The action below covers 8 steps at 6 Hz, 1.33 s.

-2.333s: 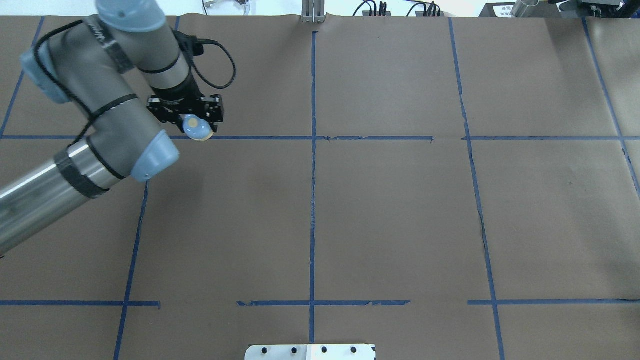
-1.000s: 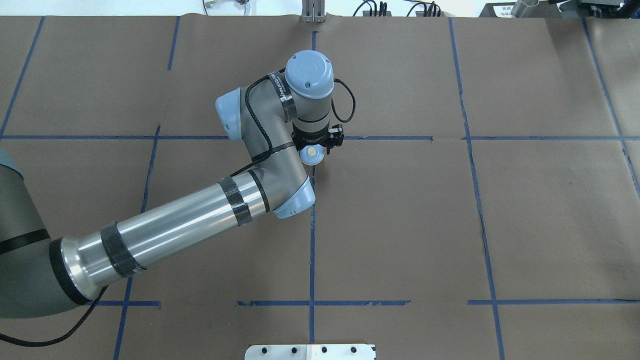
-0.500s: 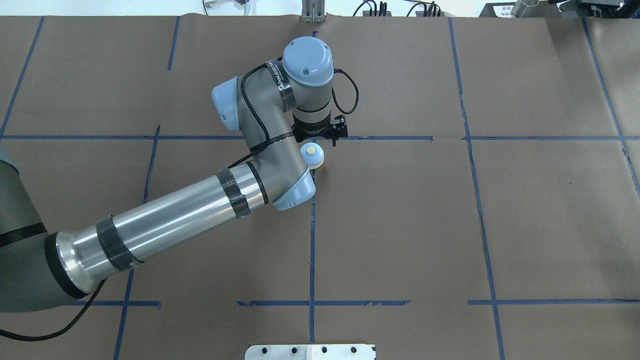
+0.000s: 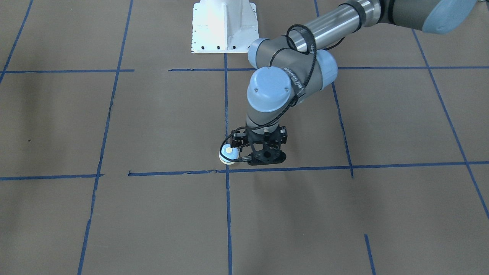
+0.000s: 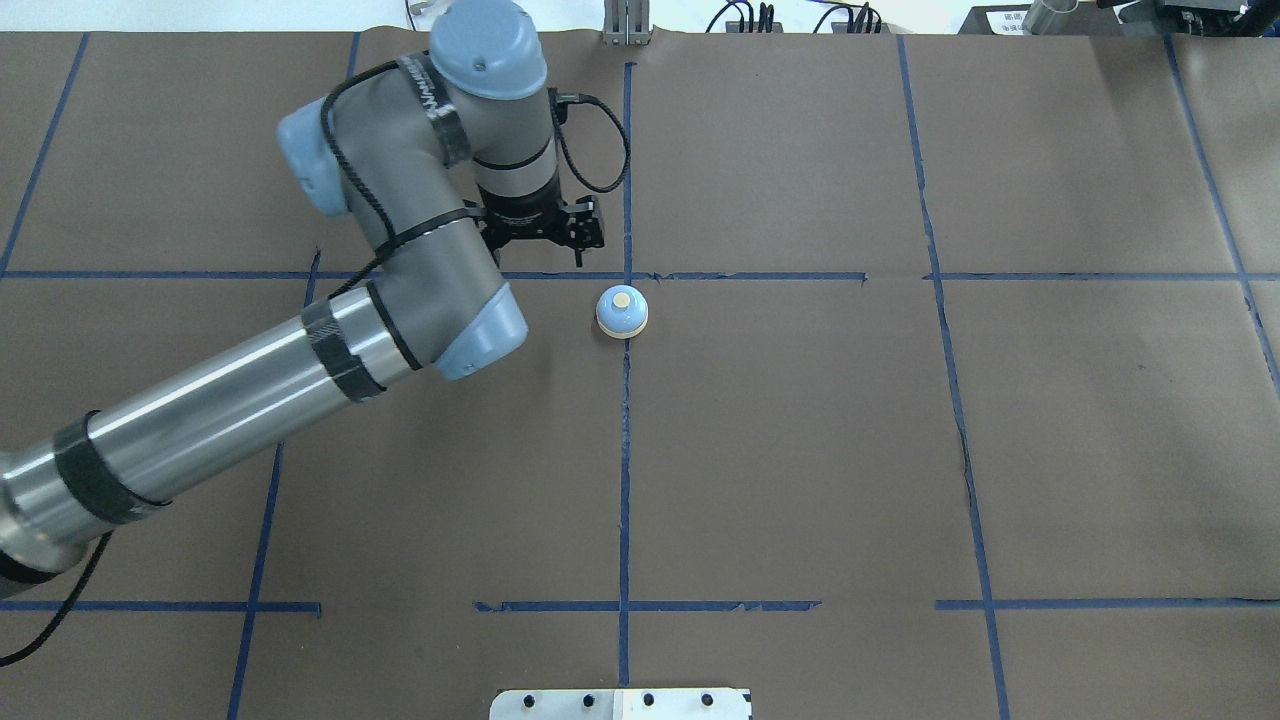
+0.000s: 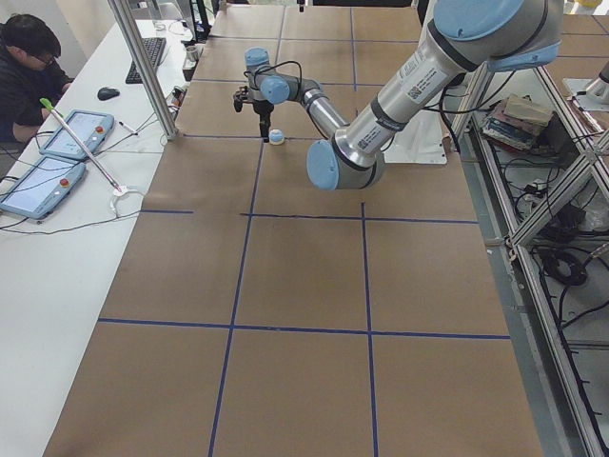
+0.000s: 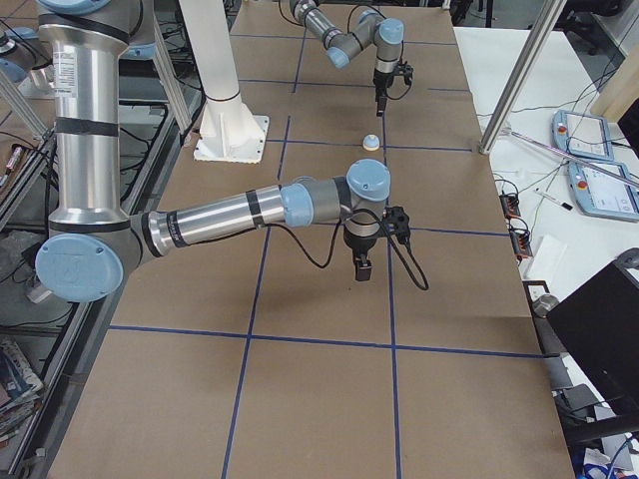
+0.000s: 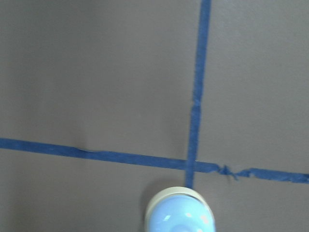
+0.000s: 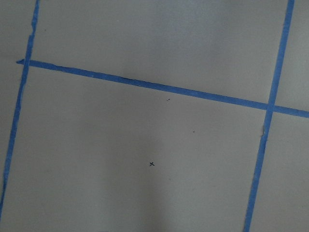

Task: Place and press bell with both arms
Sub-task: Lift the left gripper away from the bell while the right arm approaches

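The bell point(image 5: 622, 311), a light-blue dome with a cream button, stands free on the brown paper just below a blue tape crossing. It also shows in the front view point(image 4: 229, 154) and at the bottom edge of the left wrist view point(image 8: 179, 217). My left gripper point(image 5: 545, 240) is open and empty. It hangs above the table, a little to the left of the bell and farther from the robot, and does not touch it point(image 4: 265, 157). My right gripper point(image 7: 361, 267) shows only in the exterior right view, high over the paper and well away from the bell. I cannot tell whether it is open or shut.
Brown paper with a grid of blue tape lines point(image 5: 625, 450) covers the table. The white pedestal base point(image 4: 223, 26) stands at the robot's side. A side table with tablets point(image 6: 57, 152) and a seated person point(image 6: 24, 62) lie beyond the far edge.
The left gripper carried the bell right to the central tape crossing, set it down and let go. It then drew back to the left and away, leaving the bell standing.
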Each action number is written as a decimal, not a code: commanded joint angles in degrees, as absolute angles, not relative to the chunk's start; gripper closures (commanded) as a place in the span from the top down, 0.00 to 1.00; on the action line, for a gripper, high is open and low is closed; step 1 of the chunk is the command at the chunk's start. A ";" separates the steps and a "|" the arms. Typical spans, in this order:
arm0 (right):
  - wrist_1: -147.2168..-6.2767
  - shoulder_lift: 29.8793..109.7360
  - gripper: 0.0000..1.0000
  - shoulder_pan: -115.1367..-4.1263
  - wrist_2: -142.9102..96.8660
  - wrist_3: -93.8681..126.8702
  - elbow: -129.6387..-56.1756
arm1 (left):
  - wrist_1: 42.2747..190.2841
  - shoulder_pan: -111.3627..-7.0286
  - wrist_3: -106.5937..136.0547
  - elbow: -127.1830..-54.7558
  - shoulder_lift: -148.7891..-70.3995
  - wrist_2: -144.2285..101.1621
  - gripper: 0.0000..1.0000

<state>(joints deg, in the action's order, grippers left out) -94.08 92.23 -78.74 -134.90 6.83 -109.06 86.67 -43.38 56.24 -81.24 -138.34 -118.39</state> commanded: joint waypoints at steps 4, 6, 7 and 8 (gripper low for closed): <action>-94.65 74.95 1.00 -60.27 -132.21 31.37 -109.61 | 80.51 -71.31 13.16 -101.42 -105.35 -129.80 1.00; -94.48 61.59 1.00 -48.92 -125.99 51.49 -105.14 | 81.39 -82.46 2.62 -102.22 -92.34 -129.99 1.00; -94.40 55.87 1.00 -45.13 -122.38 57.68 -102.68 | 81.30 -88.10 -3.80 -101.52 -89.07 -130.95 1.00; -94.39 49.02 0.99 -41.09 -118.78 62.70 -97.87 | 81.39 -90.42 -4.65 -102.12 -85.81 -134.96 1.00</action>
